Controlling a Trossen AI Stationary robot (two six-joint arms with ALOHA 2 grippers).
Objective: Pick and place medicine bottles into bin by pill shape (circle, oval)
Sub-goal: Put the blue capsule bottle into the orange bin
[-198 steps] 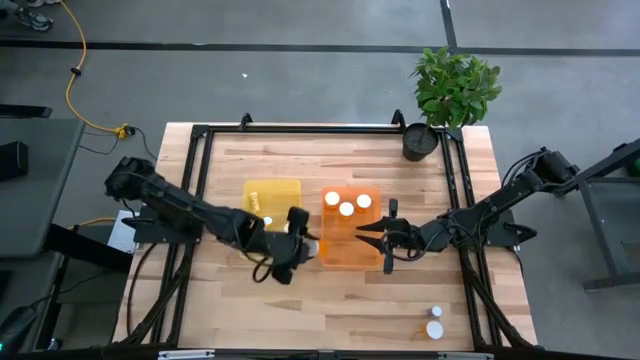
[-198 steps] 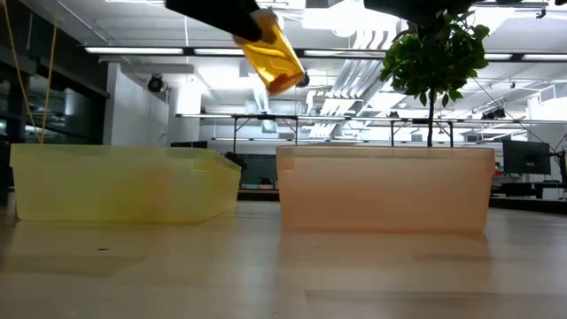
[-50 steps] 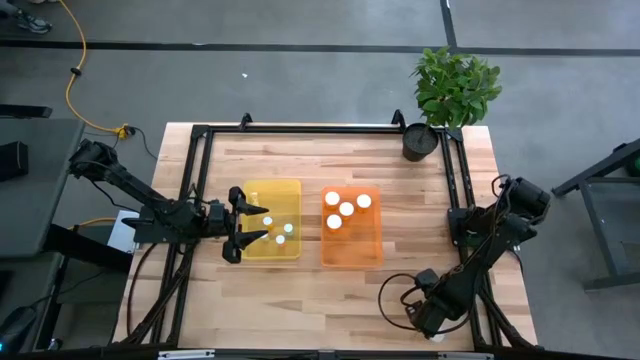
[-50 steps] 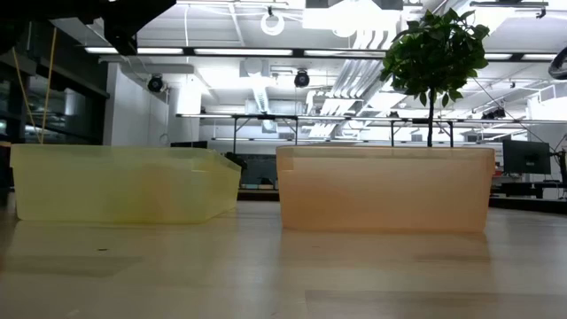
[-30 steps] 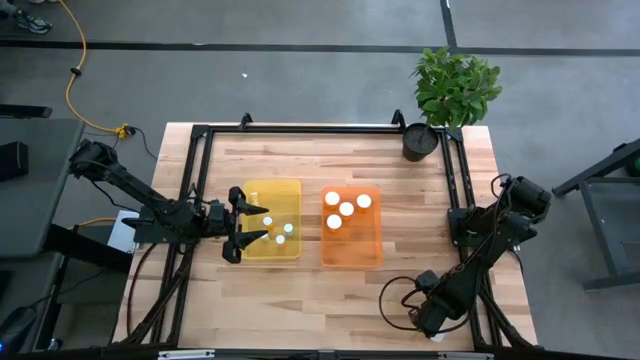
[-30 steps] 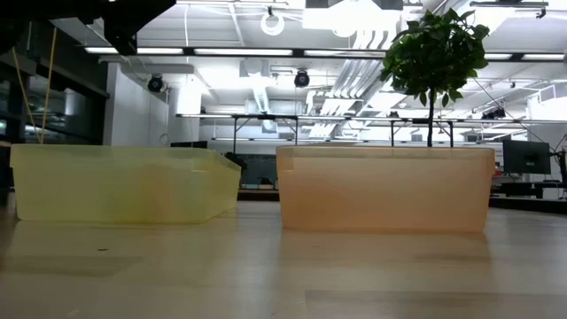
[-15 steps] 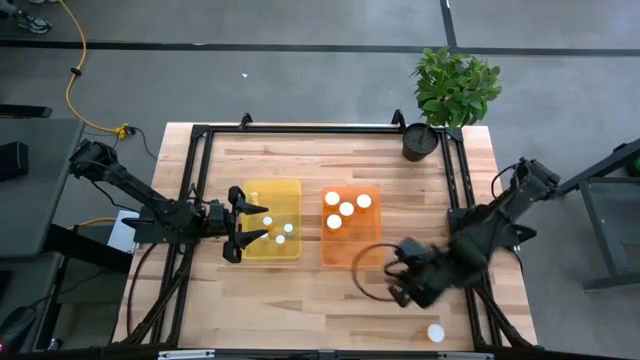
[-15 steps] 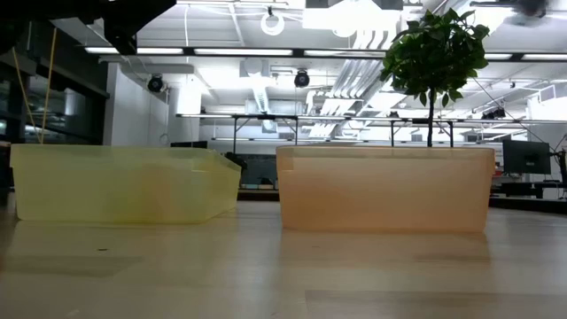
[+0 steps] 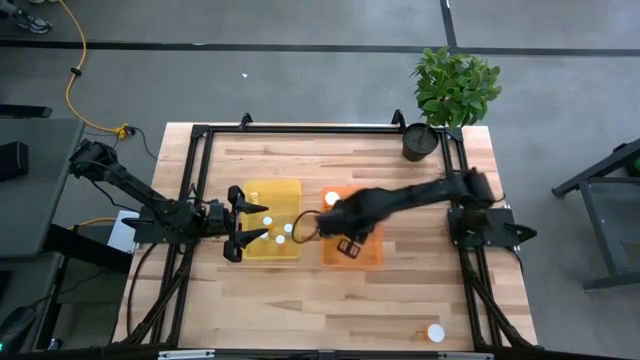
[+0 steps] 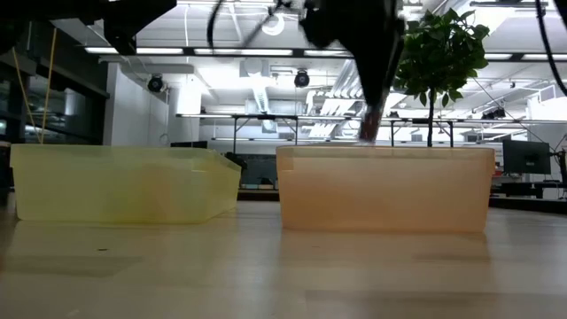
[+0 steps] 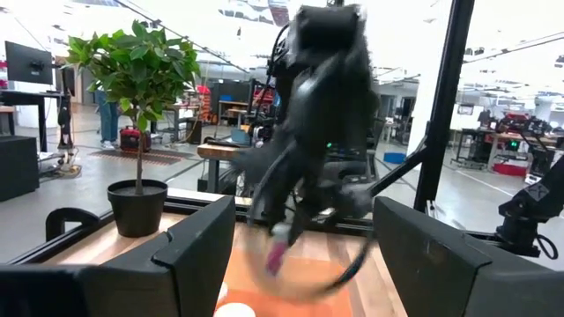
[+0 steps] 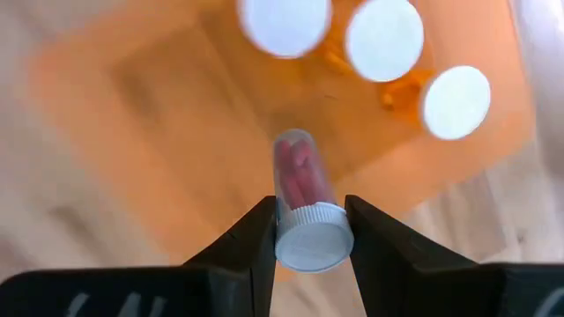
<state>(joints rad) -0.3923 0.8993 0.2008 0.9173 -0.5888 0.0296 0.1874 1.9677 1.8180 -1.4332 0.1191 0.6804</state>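
Right end effector was clamped on a small clear bottle with pinkish pills and a white cap, held over the orange bin at frame center in the high view. Four white-capped bottles lay in that bin beyond the held one. Left end effector hung at the yellow bin, left of center, fingers apart. One more bottle stood on the counter, lower right.
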